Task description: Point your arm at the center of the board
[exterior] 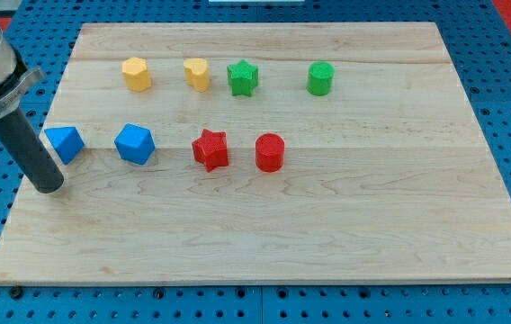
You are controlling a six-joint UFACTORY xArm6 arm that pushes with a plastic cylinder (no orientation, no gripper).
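Tip just below blue triangular block.

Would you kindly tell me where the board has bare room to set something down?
The wooden board is free across its whole lower half, below the red star block and red cylinder block, and along its right side past the green cylinder block. The upper left is crowded; my tip sits just below the blue block.

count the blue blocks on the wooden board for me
2. The blue triangular block sits at the view's left, just right of my tip. The blue cube block lies further right, left of the red star block. None seems hidden.
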